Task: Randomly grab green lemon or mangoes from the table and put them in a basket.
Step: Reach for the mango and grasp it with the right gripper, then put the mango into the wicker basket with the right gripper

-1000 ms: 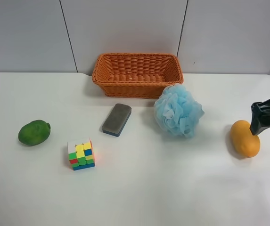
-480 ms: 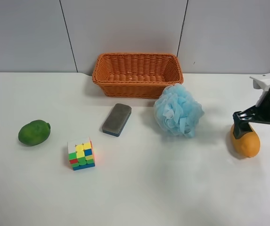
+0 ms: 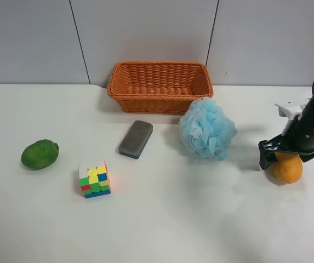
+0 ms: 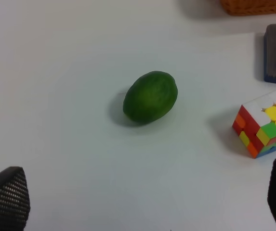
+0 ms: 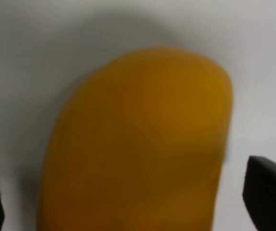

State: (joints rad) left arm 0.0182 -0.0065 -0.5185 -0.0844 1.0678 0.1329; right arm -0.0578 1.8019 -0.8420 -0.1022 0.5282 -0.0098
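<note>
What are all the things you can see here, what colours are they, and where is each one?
basket: one, orange-brown wicker, at the back of the table.
bath pouf: one, light blue, by the basket's front corner at the high view's right.
eraser block: one, grey with a blue base, in front of the basket.
puzzle cube: one, many colours, nearer the camera than the eraser block.
green lemon: one, dark green, alone at the high view's left.
mango: one, orange-yellow, at the high view's right.
table: one, white, under everything.
left gripper: one, black, open, above the table near the green lemon.
right gripper: one, black, open, straddling the mango.
</note>
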